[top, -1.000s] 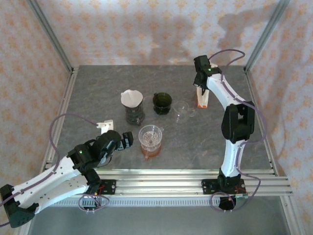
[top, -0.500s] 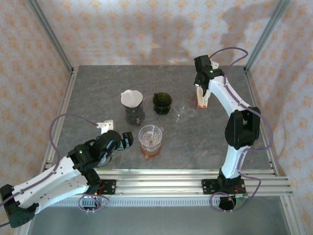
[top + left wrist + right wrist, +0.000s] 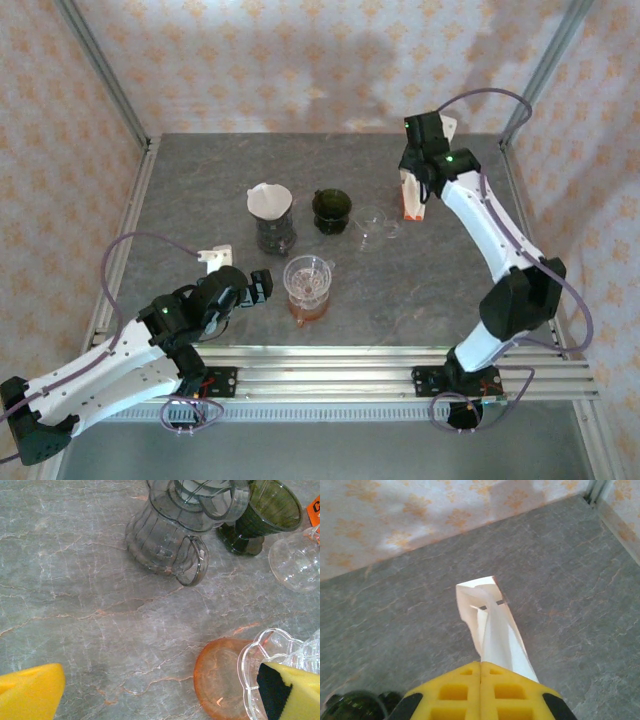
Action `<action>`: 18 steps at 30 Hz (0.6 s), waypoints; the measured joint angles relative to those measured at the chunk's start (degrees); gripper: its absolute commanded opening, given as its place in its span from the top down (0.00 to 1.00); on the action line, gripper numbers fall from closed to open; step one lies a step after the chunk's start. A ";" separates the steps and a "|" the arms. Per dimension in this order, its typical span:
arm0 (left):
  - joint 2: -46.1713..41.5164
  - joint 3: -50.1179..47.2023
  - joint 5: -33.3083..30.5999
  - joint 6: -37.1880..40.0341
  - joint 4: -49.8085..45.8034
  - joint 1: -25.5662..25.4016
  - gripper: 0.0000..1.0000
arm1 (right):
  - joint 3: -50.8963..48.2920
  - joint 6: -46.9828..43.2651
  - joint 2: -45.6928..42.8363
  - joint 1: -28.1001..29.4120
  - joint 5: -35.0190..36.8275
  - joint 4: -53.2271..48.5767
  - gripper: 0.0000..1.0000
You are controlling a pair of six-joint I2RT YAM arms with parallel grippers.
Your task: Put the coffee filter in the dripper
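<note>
Filter (image 3: 492,625): white paper, folded flat, clamped between the fingers of the right claw (image 3: 480,672), which are pressed together on its upper end. The rest of it sticks out past the fingertips, clear of the counter (image 3: 440,280). It is held at the far right of the counter, just above the orange-and-white box (image 3: 412,203).

Clear dripper (image 3: 308,275): set on an orange base near the front edge, well apart from the filter, just beside the left claw (image 3: 262,285), whose fingers are spread wide with nothing between them.

Right arm (image 3: 480,220): stretched from its near-edge base, elbow swung out toward the right rail, wrist tipped down.

Left arm (image 3: 120,365): laid low across the near left corner.

Room: bare counter is seen between box and right rail, and to the right of the clear dripper. A green dripper (image 3: 331,208) and a pitcher (image 3: 272,225) are ranged mid-counter.
</note>
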 measured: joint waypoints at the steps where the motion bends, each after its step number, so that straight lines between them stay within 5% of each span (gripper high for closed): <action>1: -0.11 0.00 0.00 -0.11 -0.02 0.00 0.00 | -0.87 0.09 -1.49 0.61 -0.52 -0.13 1.00; 18: -2.14 0.13 -0.04 -0.37 -0.61 0.00 0.00 | -3.61 -0.42 -15.63 17.33 -17.51 -10.84 1.00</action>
